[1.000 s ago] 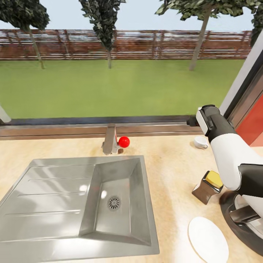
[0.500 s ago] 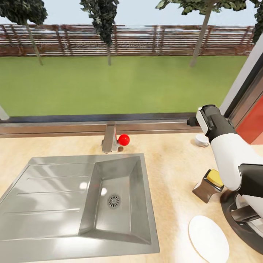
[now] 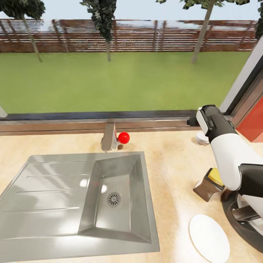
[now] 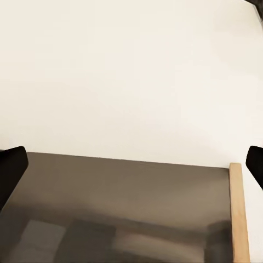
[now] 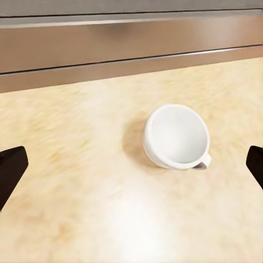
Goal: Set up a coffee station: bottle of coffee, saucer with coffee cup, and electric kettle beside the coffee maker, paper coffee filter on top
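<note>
- Coffee cup (image 5: pixel 176 136) stands upright on the kitchen countertop (image 3: pixel 171 164) near the window sill, just beyond the right arm (image 3: pixel 226 153); in the head view the arm hides only a small part of it.
- Right gripper (image 5: pixel 131 167) hovers over the cup with its fingertips (image 5: pixel 11 170) spread wide, grasping nothing.
- Left gripper (image 4: pixel 131 167) is likewise spread and unladen, facing a pale wall.
- Bottle of coffee (image 3: pixel 209 183) stands upright beside the arm, the saucer (image 3: pixel 209 238) nearer the counter's front edge.
- Steel sink (image 3: pixel 47 204) sits to the left, a red knob (image 3: pixel 124 137) by its tap (image 3: pixel 108 136).
</note>
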